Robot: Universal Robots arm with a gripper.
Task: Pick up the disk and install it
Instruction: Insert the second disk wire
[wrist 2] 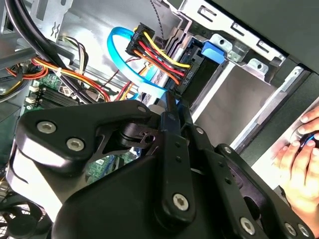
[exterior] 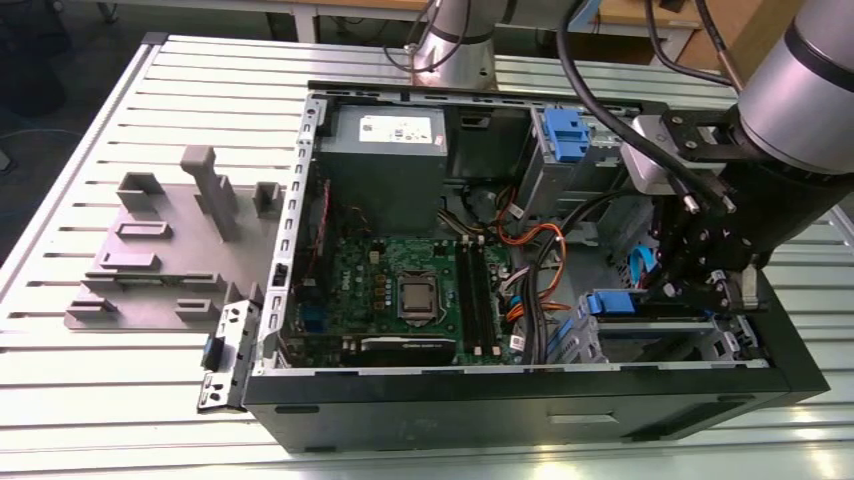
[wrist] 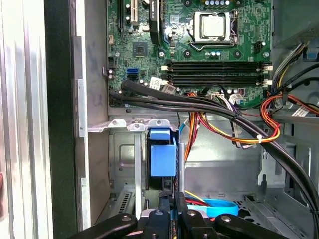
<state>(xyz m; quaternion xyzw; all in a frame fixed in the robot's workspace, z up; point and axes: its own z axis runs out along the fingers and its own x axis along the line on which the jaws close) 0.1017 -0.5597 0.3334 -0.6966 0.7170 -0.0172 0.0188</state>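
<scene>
First wrist view: tool (wrist: 172, 201) nearly closed beside the disk (wrist: 163, 159), whose body is hidden in the bay.

The end effector (wrist 2: 172, 112) sits closed beside the blue-framed disk (wrist 2: 202, 67).

Below me an open black computer case (exterior: 534, 410) lies on the slatted tabletop (exterior: 107, 400). I see its green motherboard (exterior: 400, 290), the grey power supply (exterior: 387, 150), orange-red cables (wrist: 239, 132), and a grey fixture (exterior: 160, 250) beside it.
</scene>
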